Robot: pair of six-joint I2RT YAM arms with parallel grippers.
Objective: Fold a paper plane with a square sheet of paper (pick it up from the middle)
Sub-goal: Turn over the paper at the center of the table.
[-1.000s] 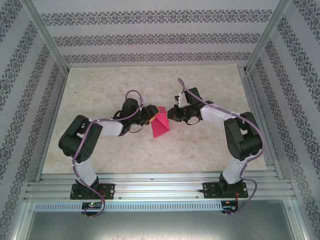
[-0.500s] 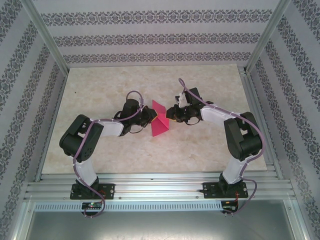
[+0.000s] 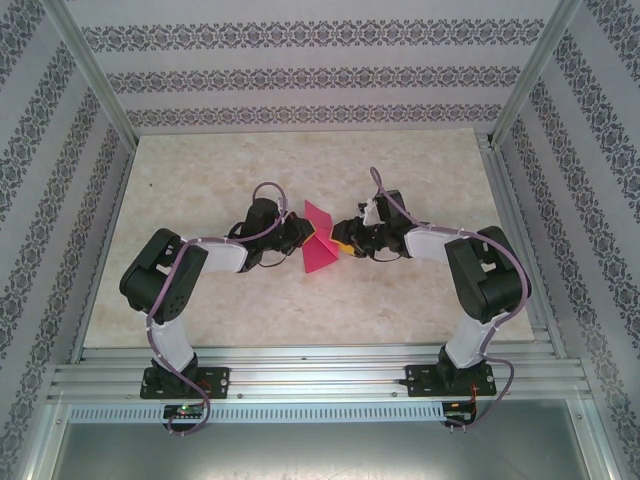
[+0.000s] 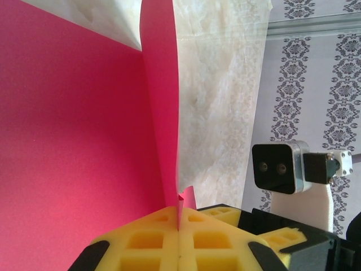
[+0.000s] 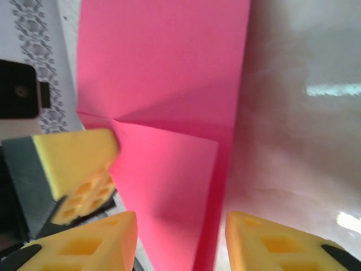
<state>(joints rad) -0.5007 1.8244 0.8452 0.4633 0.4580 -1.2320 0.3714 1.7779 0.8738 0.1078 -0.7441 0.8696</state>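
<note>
Near the middle of the surface (image 3: 200, 180) sits the square sheet of paper (image 3: 320, 252), bright magenta and partly folded. One part lies low toward the near edge, and a flap rises on the far-edge side.

The left tool (image 3: 303, 238) reaches in from the left edge side and is clamped on the sheet. In the left wrist view its yellow pads (image 4: 146, 243) meet w/ no gap, and a thin upright flap of the paper is pinched btwn them. The rest of the sheet spreads wide to the left of the flap.

The right tool (image 3: 343, 243) comes from the right edge side, its tip just beside the sheet's right border. In the right wrist view its jaws stand well apart, i.e. open, w/ one yellow fingertip (image 5: 101, 243) on either side of the sheet's nearest part. Can't tell whether either touches the paper. That view also shows a crease running across the sheet, w/ a folded layer below it, and one yellow pad of the left tool at the sheet's left border.
</note>
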